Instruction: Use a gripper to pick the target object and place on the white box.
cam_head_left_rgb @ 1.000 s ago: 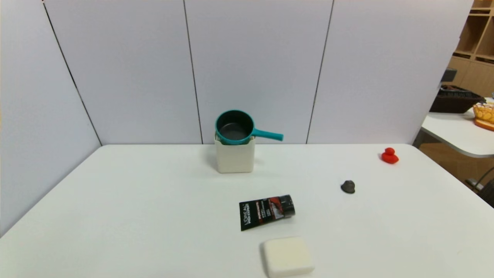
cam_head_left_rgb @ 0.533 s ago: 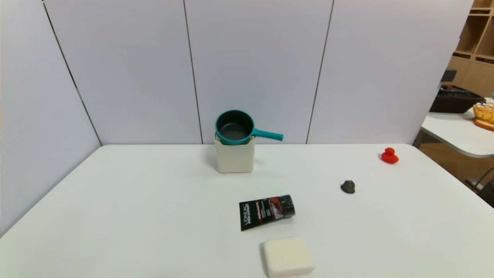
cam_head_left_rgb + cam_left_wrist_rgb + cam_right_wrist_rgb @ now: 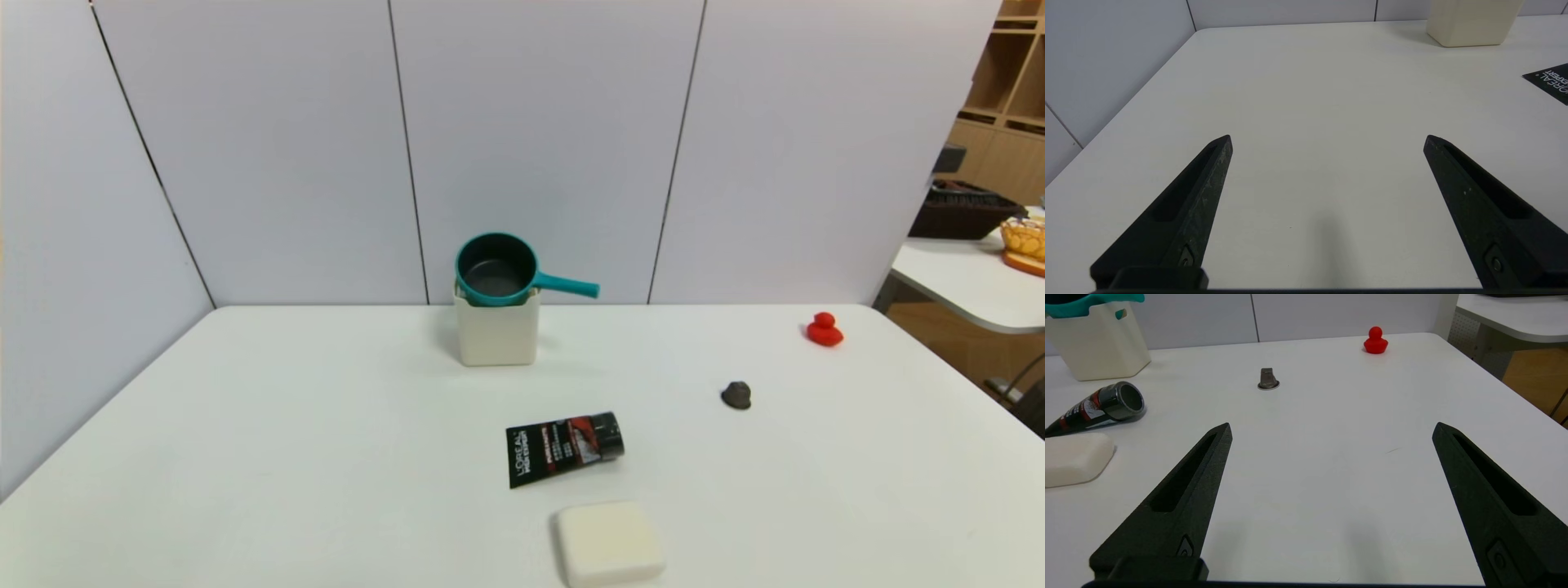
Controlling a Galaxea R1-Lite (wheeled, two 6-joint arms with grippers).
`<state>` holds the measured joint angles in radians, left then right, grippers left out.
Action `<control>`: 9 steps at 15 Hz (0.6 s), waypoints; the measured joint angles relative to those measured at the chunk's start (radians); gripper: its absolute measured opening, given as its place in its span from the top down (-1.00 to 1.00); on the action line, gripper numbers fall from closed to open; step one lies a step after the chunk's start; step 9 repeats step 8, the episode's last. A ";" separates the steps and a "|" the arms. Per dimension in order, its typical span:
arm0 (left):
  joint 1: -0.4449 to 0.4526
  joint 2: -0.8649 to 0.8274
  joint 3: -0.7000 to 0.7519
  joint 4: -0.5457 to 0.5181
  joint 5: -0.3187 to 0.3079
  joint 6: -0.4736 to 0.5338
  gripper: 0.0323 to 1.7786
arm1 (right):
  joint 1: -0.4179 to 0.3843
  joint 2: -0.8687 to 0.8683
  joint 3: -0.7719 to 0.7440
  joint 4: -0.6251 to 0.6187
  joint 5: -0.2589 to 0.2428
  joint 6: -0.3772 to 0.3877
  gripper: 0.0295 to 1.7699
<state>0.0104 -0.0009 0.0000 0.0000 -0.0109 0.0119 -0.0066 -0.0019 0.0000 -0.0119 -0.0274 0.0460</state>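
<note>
The teal saucepan [image 3: 496,269] sits on top of the white box [image 3: 496,333] at the back middle of the table, its handle pointing right. The right wrist view catches a teal edge of the saucepan [image 3: 1094,301] above the white box [image 3: 1098,345]. No arm shows in the head view. My left gripper [image 3: 1327,139] hangs open over bare tabletop near the front left, with the white box [image 3: 1470,22] far off. My right gripper [image 3: 1332,426] is open over bare tabletop at the front right, nothing between its fingers.
A black L'Oreal tube [image 3: 563,447] lies mid-table, with a flat cream pad [image 3: 608,543] in front of it. A small grey piece [image 3: 736,395] and a red duck [image 3: 824,329] sit to the right. Grey panels wall the back and left; a second table [image 3: 971,282] stands right.
</note>
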 joint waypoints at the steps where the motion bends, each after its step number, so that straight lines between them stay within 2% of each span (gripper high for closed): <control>1: 0.000 0.000 0.000 0.000 0.000 0.000 -0.90 | 0.000 0.000 0.000 0.000 0.000 0.001 -0.92; 9: 0.000 0.000 0.000 0.000 0.000 0.000 -0.90 | 0.000 0.000 0.000 0.000 0.002 0.000 -0.92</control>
